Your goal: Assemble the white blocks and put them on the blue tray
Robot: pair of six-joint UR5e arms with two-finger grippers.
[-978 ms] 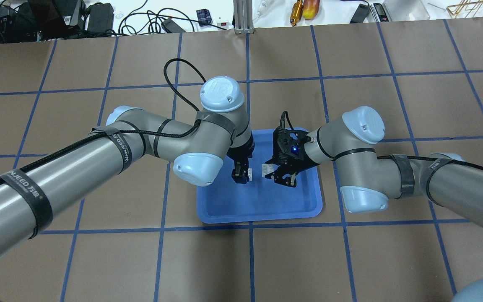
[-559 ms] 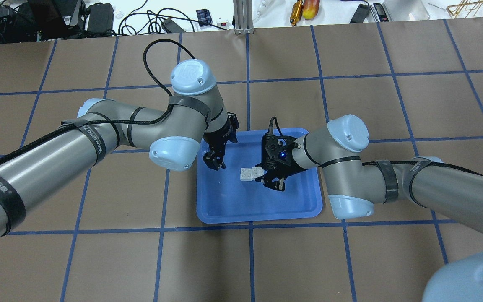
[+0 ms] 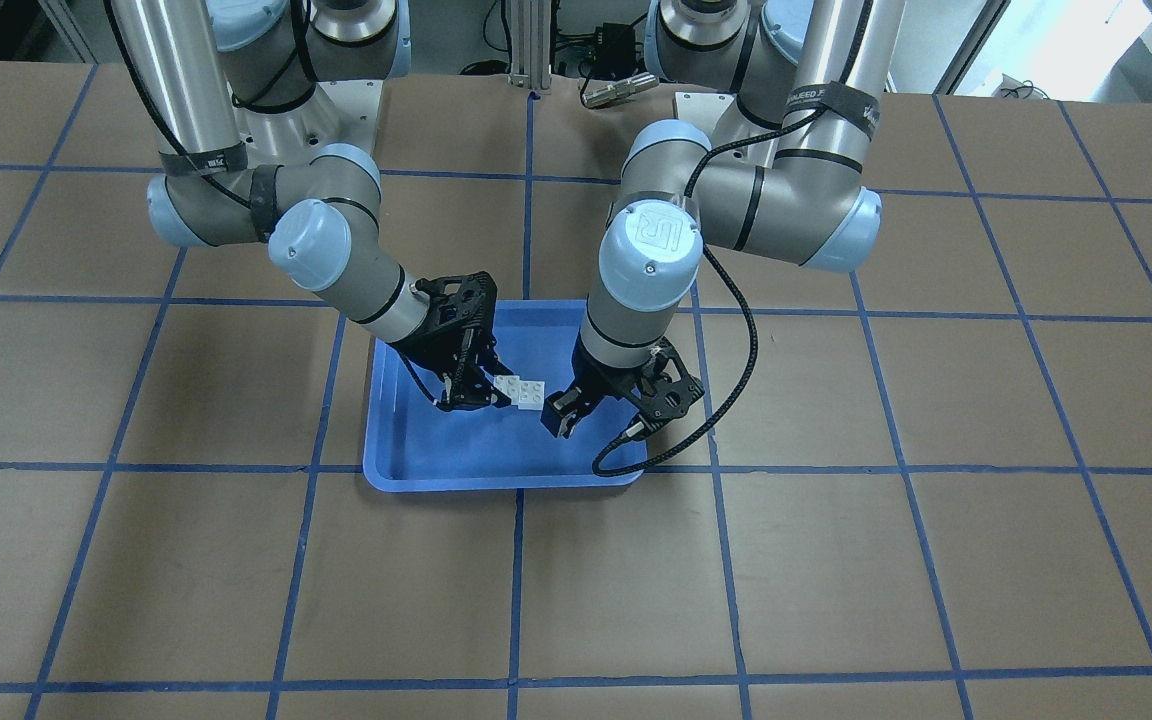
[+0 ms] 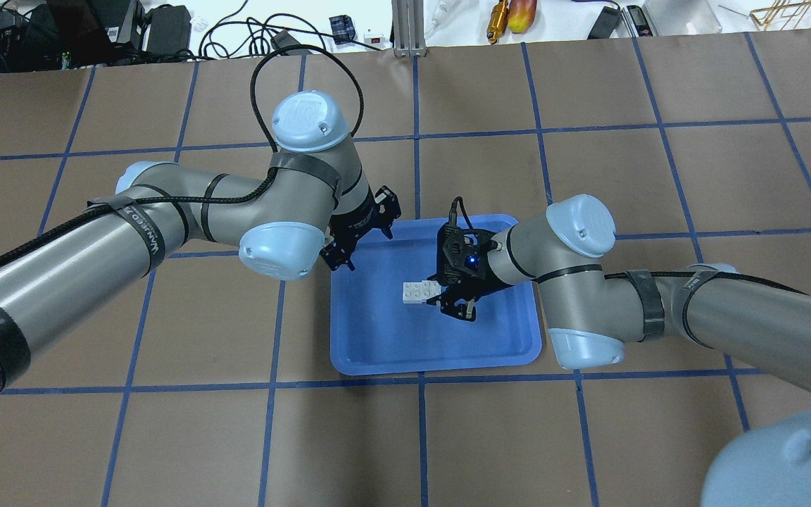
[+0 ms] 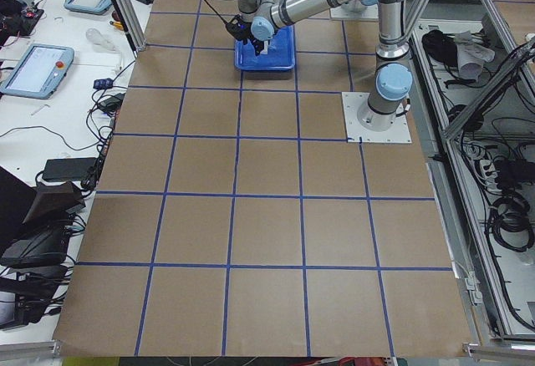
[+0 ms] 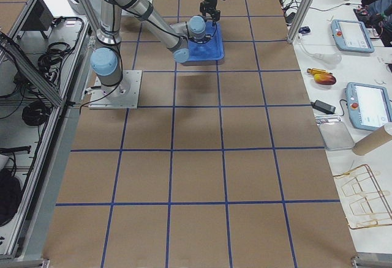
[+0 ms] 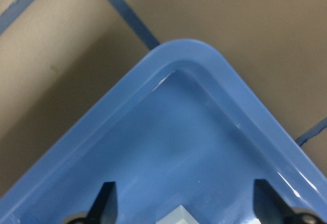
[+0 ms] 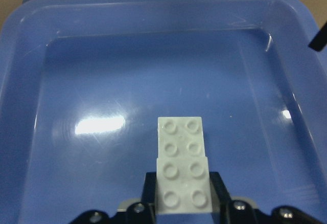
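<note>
The blue tray (image 4: 434, 366) lies at the table's middle; it also shows in the front view (image 3: 496, 478) and in both wrist views (image 7: 204, 60) (image 8: 153, 55). My right gripper (image 4: 451, 299) (image 3: 471, 395) is shut on two joined white blocks (image 4: 421, 291) (image 3: 521, 390) (image 8: 182, 157). It holds them by one end, low over the tray's inside. My left gripper (image 4: 349, 250) (image 3: 591, 420) is open and empty over the tray's far left corner, apart from the blocks. Its fingertips (image 7: 107, 203) stand wide apart in the left wrist view.
The brown table (image 4: 166, 436) has a grid of blue tape lines. Cables, boxes and tools (image 4: 511, 17) lie beyond its far edge. Both arms' elbows hang beside the tray, left (image 4: 282, 250) and right (image 4: 581, 348).
The two white blocks were apart, one in each gripper, and are now joined. My left gripper let go, opened and drew back to the tray's far left corner. The right gripper keeps the pair.
</note>
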